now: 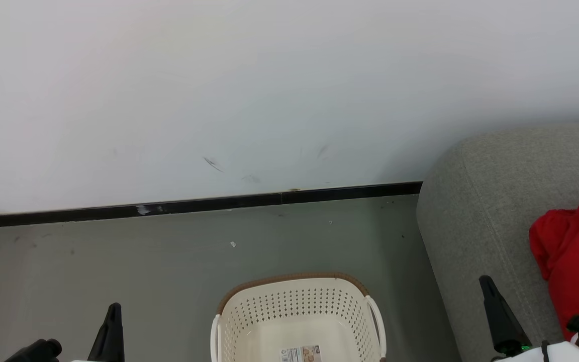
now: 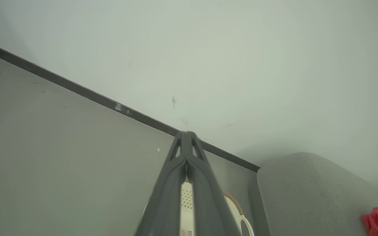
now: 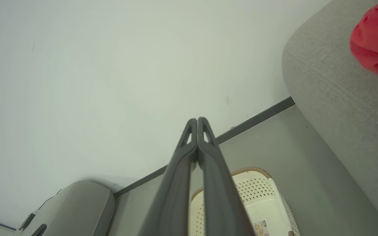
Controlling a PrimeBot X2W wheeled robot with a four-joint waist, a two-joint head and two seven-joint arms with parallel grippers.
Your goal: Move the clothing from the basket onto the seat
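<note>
Low in the head view, on the grey floor point(image 1: 118, 271): the basket point(image 1: 294, 277), upright, with a paper label point(image 1: 302, 353) on its bare bottom. Just right of the basket, across a narrow strip of floor: the seat point(image 1: 480, 211), with the clothing point(image 1: 576, 251) heaped red on top, well apart from the basket. Beyond the basket: a black skirting board point(image 1: 219, 203) under a scuffed white wall point(image 1: 269, 90). Left of the basket: the left gripper point(image 2: 186, 134), fingers pressed together, nothing between them. Right of the basket, over the seat's edge: the right gripper point(image 3: 197, 119), likewise pressed together.
</note>
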